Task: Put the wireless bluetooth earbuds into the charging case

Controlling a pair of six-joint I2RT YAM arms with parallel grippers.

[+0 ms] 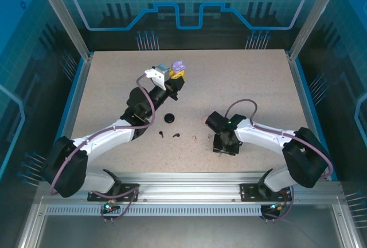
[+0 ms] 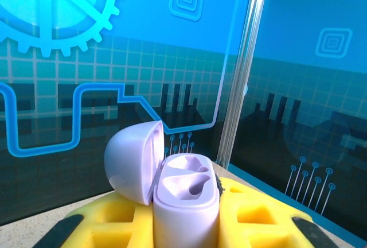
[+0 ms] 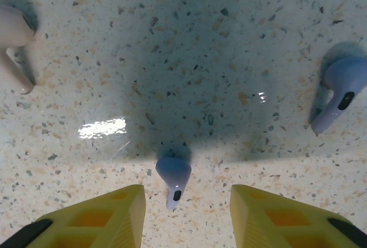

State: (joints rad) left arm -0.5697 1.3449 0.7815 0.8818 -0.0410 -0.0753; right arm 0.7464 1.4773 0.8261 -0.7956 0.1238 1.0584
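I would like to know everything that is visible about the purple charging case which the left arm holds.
The purple charging case is a small rounded shell, pale lilac, and looks like smooth matte plastic. It is open: the domed lid is tipped back on its hinge, to the left in the left wrist view. Both moulded wells in the base are empty. The case is upright, clamped between the yellow fingers of the left gripper, over the far part of the table.
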